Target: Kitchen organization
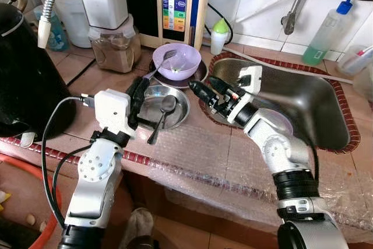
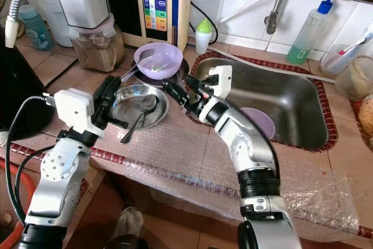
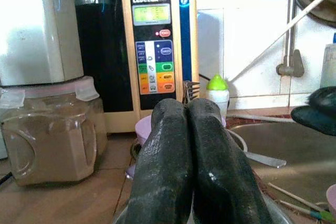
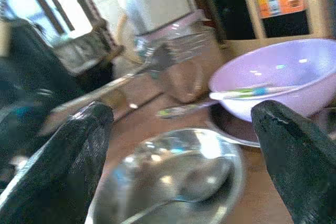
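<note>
Right wrist view: right gripper (image 4: 178, 145) spread wide over steel bowl (image 1: 175, 98) mid-frame, spoon (image 1: 162, 115) inside (left gripper (image 1: 139, 98) clenched on a fork above the bowl); move left to the fork, then pinch.

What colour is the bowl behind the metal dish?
Pale purple bowl, clearest in the left eye view.

You see an evenly, brightly lit kitchen counter with soft shadows, glare on the steel plate (image 1: 169, 107) and sink (image 1: 303, 106), straight lines bowing toward the head views' edges, and a blurred right wrist view with washed-out background light.
</note>
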`<state>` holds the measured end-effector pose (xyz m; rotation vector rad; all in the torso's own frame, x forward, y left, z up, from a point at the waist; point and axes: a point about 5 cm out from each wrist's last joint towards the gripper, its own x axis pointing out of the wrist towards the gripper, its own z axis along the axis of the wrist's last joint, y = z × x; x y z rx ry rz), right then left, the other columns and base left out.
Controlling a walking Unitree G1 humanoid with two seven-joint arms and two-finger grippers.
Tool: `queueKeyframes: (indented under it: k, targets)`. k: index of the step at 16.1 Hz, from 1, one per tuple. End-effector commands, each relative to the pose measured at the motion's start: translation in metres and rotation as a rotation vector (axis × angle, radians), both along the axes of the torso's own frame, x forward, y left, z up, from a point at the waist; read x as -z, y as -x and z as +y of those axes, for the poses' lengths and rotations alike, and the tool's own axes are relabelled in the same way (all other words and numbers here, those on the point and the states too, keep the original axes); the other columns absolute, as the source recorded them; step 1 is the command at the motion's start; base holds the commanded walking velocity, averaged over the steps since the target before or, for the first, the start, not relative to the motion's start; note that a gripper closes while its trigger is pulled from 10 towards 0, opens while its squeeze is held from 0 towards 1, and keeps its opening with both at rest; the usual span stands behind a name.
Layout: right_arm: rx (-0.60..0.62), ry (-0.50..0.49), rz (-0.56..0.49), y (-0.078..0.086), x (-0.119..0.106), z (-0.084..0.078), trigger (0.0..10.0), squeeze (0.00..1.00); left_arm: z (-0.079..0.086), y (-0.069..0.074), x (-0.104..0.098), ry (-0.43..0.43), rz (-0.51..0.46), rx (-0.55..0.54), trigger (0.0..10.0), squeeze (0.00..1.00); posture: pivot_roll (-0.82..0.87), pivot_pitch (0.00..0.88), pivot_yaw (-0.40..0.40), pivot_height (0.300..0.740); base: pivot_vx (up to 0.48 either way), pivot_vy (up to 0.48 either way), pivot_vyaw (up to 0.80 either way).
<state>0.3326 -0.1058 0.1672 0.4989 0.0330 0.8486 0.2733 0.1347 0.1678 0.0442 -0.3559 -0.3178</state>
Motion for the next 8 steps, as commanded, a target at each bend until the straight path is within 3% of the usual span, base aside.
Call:
queueKeyframes:
  k: [1,8]
  targets:
    - [-0.048,-0.050,-0.003,0.004,-0.006,0.002,10.0,0.00,-0.003,0.001,-0.009,0.014,-0.028,0.031,0.0,0.00,0.05,0.000,-0.026,0.740,0.000,0.000,0.00]
    - [-0.084,-0.204,0.126,-0.001,-0.009,0.032,10.0,0.00,-0.025,0.001,-0.018,0.061,-0.029,0.151,0.0,0.00,0.05,0.000,-0.023,0.740,0.000,0.000,0.00]
